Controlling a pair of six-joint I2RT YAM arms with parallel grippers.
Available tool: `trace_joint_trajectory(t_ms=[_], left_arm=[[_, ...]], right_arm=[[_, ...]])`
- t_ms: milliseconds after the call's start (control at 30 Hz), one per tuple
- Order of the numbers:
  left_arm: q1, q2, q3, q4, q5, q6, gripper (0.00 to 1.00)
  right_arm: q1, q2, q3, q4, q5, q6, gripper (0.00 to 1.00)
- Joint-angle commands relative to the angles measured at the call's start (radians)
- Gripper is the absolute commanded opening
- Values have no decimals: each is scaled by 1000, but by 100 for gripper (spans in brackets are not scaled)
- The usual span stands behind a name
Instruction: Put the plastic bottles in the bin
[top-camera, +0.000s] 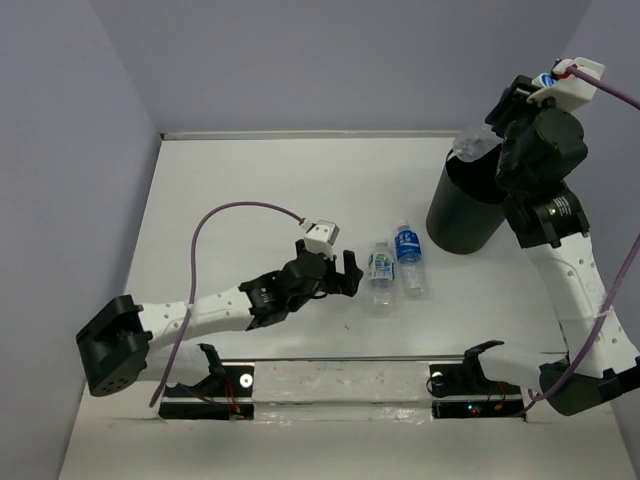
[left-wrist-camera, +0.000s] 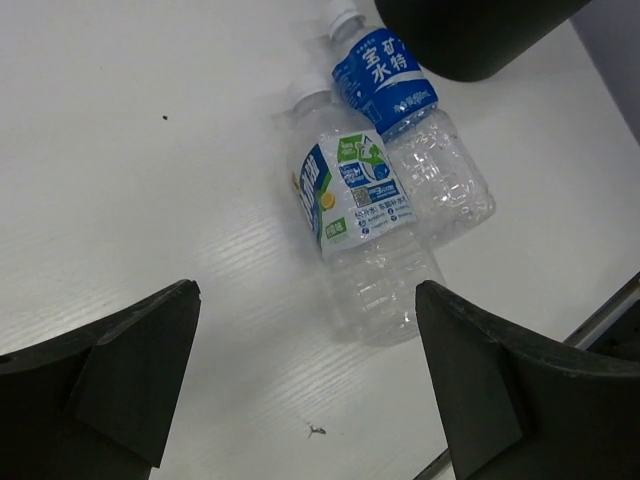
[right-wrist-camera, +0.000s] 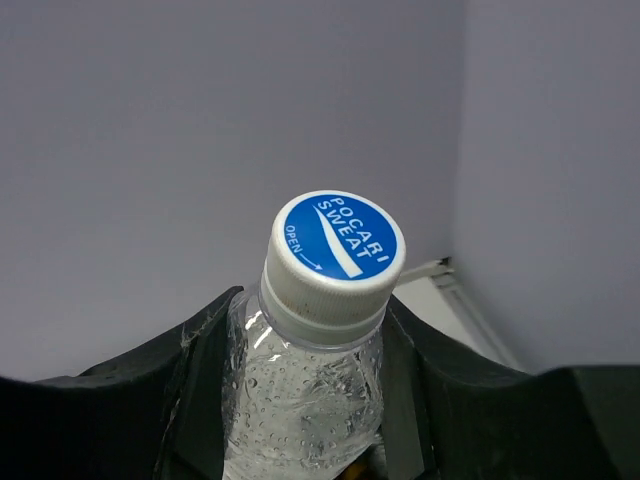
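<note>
One blue-labelled bottle (top-camera: 408, 258), one green-labelled bottle (top-camera: 380, 272), one blue-capped bottle (right-wrist-camera: 322, 330); one black bin (top-camera: 455, 215).

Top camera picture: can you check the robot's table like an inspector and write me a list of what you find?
Surface: white table, smooth.
Job's things: green-labelled bottle and blue-labelled bottle lie side by side; third bottle, with a blue cap, is held up near the black bin.
Clutter: one tiny dark speck.
Jaws: left jaws wide open just left of the two lying bottles; right jaws shut on the third bottle.
Cables: purple cable loops at the left; another cable at the top right.
Surroundings: plain pale walls; nothing else seen.
</note>
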Motion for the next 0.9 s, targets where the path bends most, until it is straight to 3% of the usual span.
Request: trace_joint_trajectory(t_ms=[0,333,433,533,567,600,667,867], left_arm=[[-11,115,112,7,28,-50,99],[-48,354,242,-16,41,-47,99],[-58,402,284,-53,28,-47,99],[-69,464,310,-74,24,-44,99],[-71,475,318,-80,16,-44,99],[-74,486,333,-90,10,-42,99],[-83,512,344,-105,-4,-41,99],[-86,560,382,-110,11,-39,99]], right_arm=[[-86,36,-9,-4,147,-155,19],[-233,118,-152,-10,20,-67,21],[-244,139,-163,-15,22,-72,27],[-253,136,-200,-24,3,-38,60],[-253,139,-200,-59,-3,-33,84],[-265,142,-200,-76,-4,3,93],[-265,141,-200,-98,-20,31,97],[-265,58,-195,-132,-147,95,98]])
